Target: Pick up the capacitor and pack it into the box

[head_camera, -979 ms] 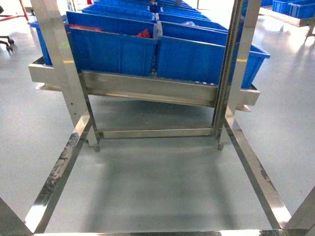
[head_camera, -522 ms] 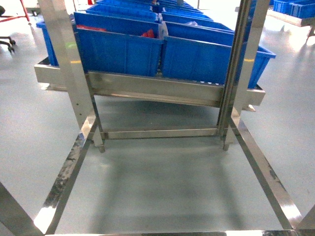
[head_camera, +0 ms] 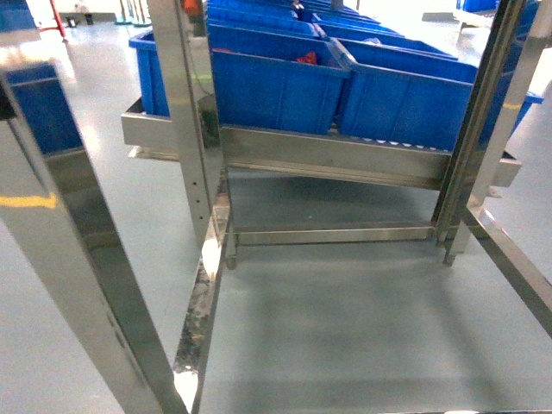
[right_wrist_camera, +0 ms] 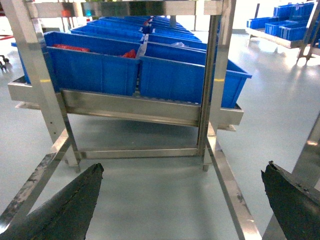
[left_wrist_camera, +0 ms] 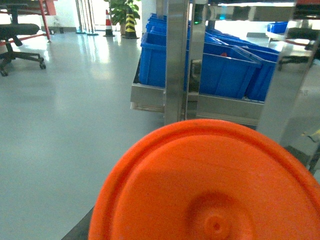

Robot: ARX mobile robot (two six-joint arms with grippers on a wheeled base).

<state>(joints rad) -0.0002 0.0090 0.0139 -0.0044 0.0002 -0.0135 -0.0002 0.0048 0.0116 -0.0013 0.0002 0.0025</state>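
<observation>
We face a stainless steel rack (head_camera: 345, 159) of large blue plastic bins (head_camera: 276, 86) across the upper frame; no pink box is visible. Our right gripper (right_wrist_camera: 182, 200) jaws stand apart, empty; the left holds a round orange disc. Whether picking has begun we cannot tell.

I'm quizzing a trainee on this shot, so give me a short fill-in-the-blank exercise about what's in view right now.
1. The plastic bins on the steel rack are ____ in colour.
2. The right gripper has its fingers spread ____, with nothing between them.
3. The round disc filling the left wrist view is ____.
4. By the potted plant stands a striped traffic ____.

Missing words: blue; open; orange; cone
</observation>
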